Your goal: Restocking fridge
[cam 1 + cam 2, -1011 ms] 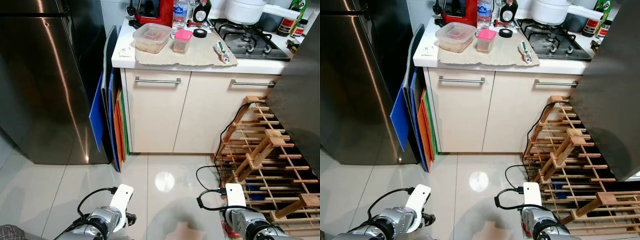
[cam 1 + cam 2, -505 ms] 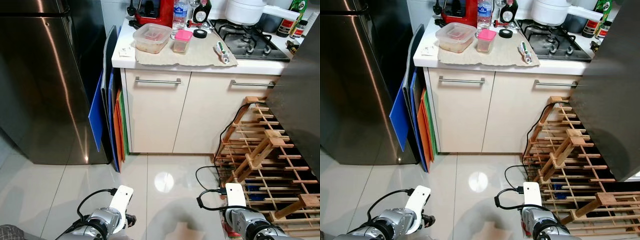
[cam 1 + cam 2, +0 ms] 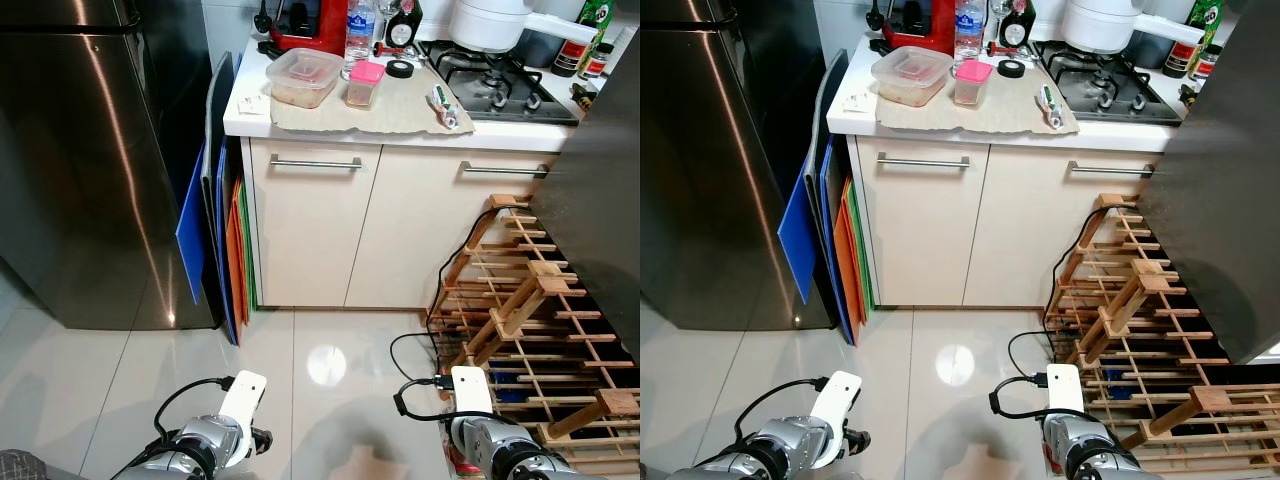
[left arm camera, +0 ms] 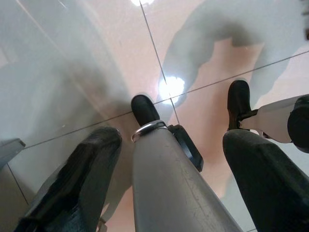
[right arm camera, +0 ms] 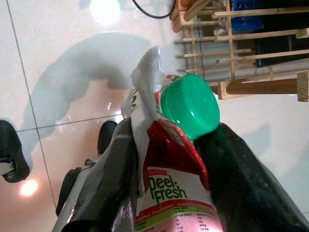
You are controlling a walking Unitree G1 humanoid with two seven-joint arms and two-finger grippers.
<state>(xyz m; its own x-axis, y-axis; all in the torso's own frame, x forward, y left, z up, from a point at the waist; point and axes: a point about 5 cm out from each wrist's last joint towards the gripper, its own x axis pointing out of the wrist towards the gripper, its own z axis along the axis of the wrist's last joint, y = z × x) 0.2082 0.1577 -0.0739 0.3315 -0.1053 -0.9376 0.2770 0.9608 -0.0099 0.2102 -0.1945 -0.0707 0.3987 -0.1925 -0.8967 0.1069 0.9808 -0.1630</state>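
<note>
The robot is standing on a glossy tiled floor [image 3: 120,370], facing one steel fridge [image 3: 90,160] on its left and one counter [image 3: 400,115] with two cabinet doors, each carrying one bar handle. Both arms are hanging low. The right gripper [image 5: 183,159] is clamping one bottle [image 5: 174,188], labelled "Peel Fresh", between its two black fingers [image 5: 111,179]; the fingers are pressing against both sides of the bottle, and its one green cap [image 5: 189,110] is pointing away from the wrist, toward the floor. The left gripper [image 4: 169,159] is holding nothing; its two fingers [image 4: 82,169] are standing wide apart, with a silver leg [image 4: 169,188] showing between them. Two black feet are resting on the tiles in the left wrist view. On the counter, one clear tub [image 3: 303,75] is sitting just beside one pink-lidded jar [image 3: 364,82], both on one cloth [image 3: 380,105]. One water bottle [image 3: 359,22] and one red appliance [image 3: 305,22] are standing behind them. One white pot [image 3: 490,20] is sitting on the hob [image 3: 500,85]. Several coloured boards [image 3: 225,240] are leaning between fridge and cabinet. One wooden rack [image 3: 530,310] is standing on the floor at right.
</note>
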